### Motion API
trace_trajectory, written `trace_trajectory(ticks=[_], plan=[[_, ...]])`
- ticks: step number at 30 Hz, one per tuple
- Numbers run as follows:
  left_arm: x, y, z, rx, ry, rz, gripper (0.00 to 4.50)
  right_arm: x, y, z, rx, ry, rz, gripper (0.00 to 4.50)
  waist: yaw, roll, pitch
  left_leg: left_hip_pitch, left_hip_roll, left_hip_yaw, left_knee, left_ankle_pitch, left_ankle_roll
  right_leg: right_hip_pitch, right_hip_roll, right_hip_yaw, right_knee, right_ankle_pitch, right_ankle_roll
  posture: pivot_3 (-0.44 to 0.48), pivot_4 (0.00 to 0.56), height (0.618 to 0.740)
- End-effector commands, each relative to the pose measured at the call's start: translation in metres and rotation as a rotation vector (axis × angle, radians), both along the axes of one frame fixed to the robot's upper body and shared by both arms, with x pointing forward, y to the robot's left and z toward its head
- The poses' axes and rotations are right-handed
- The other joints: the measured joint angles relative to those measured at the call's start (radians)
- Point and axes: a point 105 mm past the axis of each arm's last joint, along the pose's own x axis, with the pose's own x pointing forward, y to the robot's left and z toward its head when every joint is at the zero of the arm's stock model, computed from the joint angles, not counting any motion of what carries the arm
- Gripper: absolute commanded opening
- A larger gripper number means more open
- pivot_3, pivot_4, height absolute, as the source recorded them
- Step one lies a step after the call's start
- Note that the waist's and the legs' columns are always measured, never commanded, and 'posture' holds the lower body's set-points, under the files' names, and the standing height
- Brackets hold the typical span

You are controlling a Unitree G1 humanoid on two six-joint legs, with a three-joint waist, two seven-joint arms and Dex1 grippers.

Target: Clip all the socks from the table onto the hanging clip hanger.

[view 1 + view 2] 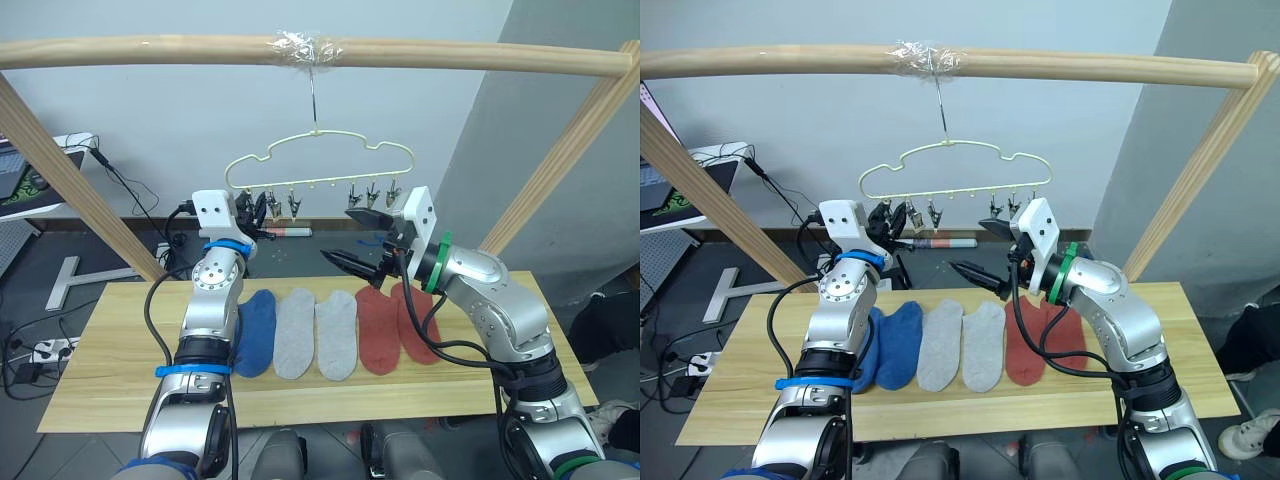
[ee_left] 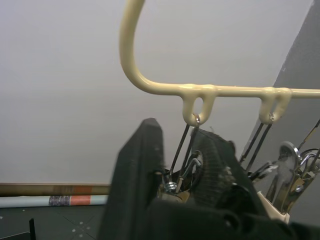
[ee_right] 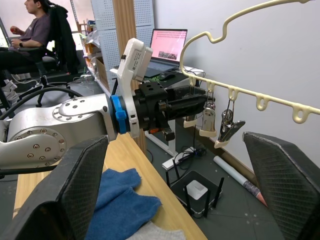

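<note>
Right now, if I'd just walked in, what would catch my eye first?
Probably the row of socks laid side by side on the pale wooden table: blue, grey and rust-red. Above them a wavy yellow clip hanger hangs from a wooden pole, its small metal clips dangling. The left gripper is raised to the clips at the hanger's left end, its fingers around one, while the right gripper, open, hovers over the red socks.

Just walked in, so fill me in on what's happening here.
The robot is clipping socks onto the hanger. The left gripper is closed on the hanger's end clip. The right gripper hangs open and empty above the table. The socks lie in a row there, none hung yet.
</note>
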Motion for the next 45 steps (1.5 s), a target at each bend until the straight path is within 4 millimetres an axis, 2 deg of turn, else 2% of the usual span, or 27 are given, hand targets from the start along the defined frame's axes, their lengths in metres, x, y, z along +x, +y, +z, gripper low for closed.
trace_trajectory(ticks=[1,2,7,11,13,14,15,17,20,23,28,34,37,41,44,45], plan=[[-0.003,-0.001,0.017,0.005,-0.071,-0.01,0.25,-0.005,0.001,0.016,0.033,-0.047,0.017,4.5,0.0,0.0,0.0,0.0,0.0,0.0,0.0,0.0,0.0,0.0,0.0,0.0,0.0,0.0,0.0,-0.015,0.193,0.74],[-0.003,-0.001,0.017,0.006,-0.07,-0.01,0.12,-0.005,0.001,0.015,0.033,-0.047,0.018,4.5,0.0,0.0,0.001,0.0,0.0,0.0,0.0,0.0,0.0,0.0,0.0,0.0,0.0,0.0,0.0,-0.015,0.193,0.74],[-0.003,-0.001,0.016,0.003,-0.058,-0.02,0.1,-0.004,0.002,0.013,0.035,-0.037,0.014,4.5,0.0,0.0,0.004,0.0,0.0,0.0,0.0,0.0,0.0,0.0,0.0,0.0,0.0,0.0,0.0,-0.012,0.197,0.74],[-0.005,-0.001,0.013,-0.021,-0.024,-0.041,0.1,0.0,-0.003,-0.004,0.011,-0.003,-0.026,4.5,0.0,0.0,0.011,0.0,0.0,0.0,0.0,0.0,0.0,0.0,0.0,0.0,0.0,0.0,0.0,-0.009,0.201,0.74],[-0.008,-0.003,0.012,-0.019,-0.016,-0.061,0.1,0.005,-0.01,-0.02,-0.031,0.017,-0.074,4.5,0.0,0.0,0.013,0.0,0.0,-0.001,0.0,0.0,0.0,0.0,-0.001,-0.001,0.0,0.0,0.0,-0.005,0.204,0.74],[-0.01,-0.002,0.012,-0.018,-0.013,-0.064,0.1,0.012,-0.019,-0.036,-0.076,0.038,-0.137,4.5,0.0,0.0,0.014,0.0,0.0,-0.001,0.0,0.0,0.0,0.0,-0.002,-0.001,0.0,0.0,0.001,-0.001,0.208,0.74],[-0.012,0.0,0.011,-0.016,-0.009,-0.062,0.1,0.022,-0.036,-0.063,-0.152,0.09,-0.251,4.5,0.001,-0.001,0.015,0.0,-0.001,-0.001,-0.001,0.0,0.0,0.0,-0.002,-0.001,0.0,0.0,0.001,0.004,0.212,0.74],[-0.015,0.004,0.01,-0.015,0.001,-0.054,0.1,0.032,-0.064,-0.102,-0.266,0.163,-0.392,4.5,0.001,-0.001,0.015,0.0,-0.001,-0.001,-0.001,0.0,0.0,0.0,-0.003,-0.001,0.0,0.0,0.001,0.004,0.212,0.74],[-0.019,0.006,0.005,-0.019,0.024,-0.052,0.1,0.038,-0.089,-0.131,-0.327,0.229,-0.507,4.5,0.001,-0.001,0.021,0.0,-0.002,0.001,0.0,0.0,0.0,0.0,-0.004,0.0,0.0,-0.001,0.001,0.007,0.217,0.74],[-0.023,0.007,0.001,-0.02,0.044,-0.052,0.1,0.044,-0.104,-0.149,-0.356,0.284,-0.574,4.5,-0.008,0.001,0.025,0.001,-0.001,0.001,0.0,0.0,0.0,-0.001,-0.004,0.003,0.001,-0.001,0.001,0.007,0.22,0.74],[-0.027,0.007,0.0,-0.025,0.053,-0.054,0.1,0.052,-0.119,-0.171,-0.393,0.355,-0.635,4.5,-0.011,0.001,0.027,0.001,0.0,0.003,0.0,0.0,0.0,-0.001,-0.002,0.002,0.001,-0.001,0.001,0.01,0.222,0.74],[-0.029,0.003,-0.002,-0.027,0.064,-0.072,0.1,0.053,-0.128,-0.194,-0.46,0.4,-0.619,4.5,-0.01,0.001,0.028,0.001,-0.001,0.005,0.0,0.0,0.0,-0.001,-0.003,0.004,0.0,-0.001,0.002,0.016,0.226,0.74],[-0.03,0.001,-0.002,-0.031,0.065,-0.074,0.1,0.056,-0.133,-0.2,-0.496,0.389,-0.623,4.5,-0.01,0.002,0.029,0.001,-0.001,0.006,0.0,0.0,0.0,-0.001,-0.003,0.004,0.0,-0.001,0.002,0.02,0.234,0.74],[-0.03,0.001,-0.003,-0.034,0.068,-0.073,0.1,0.056,-0.13,-0.206,-0.491,0.434,-0.59,4.5,-0.01,0.002,0.03,0.001,-0.001,0.006,0.0,0.0,0.0,0.0,-0.003,0.004,0.0,0.0,0.002,0.02,0.234,0.74],[-0.031,0.001,-0.003,-0.034,0.068,-0.071,0.1,0.05,-0.127,-0.216,-0.508,0.479,-0.55,3.97,-0.01,0.001,0.03,0.002,-0.001,0.006,0.0,0.0,0.0,0.0,-0.002,0.004,0.0,0.0,0.002,0.032,0.231,0.74],[-0.031,0.002,-0.003,-0.033,0.068,-0.071,0.1,0.045,-0.126,-0.221,-0.512,0.509,-0.53,3.62,-0.01,0.002,0.03,0.002,-0.001,0.005,0.0,0.0,0.0,0.0,-0.002,0.004,0.0,0.0,0.002,0.032,0.231,0.74]])
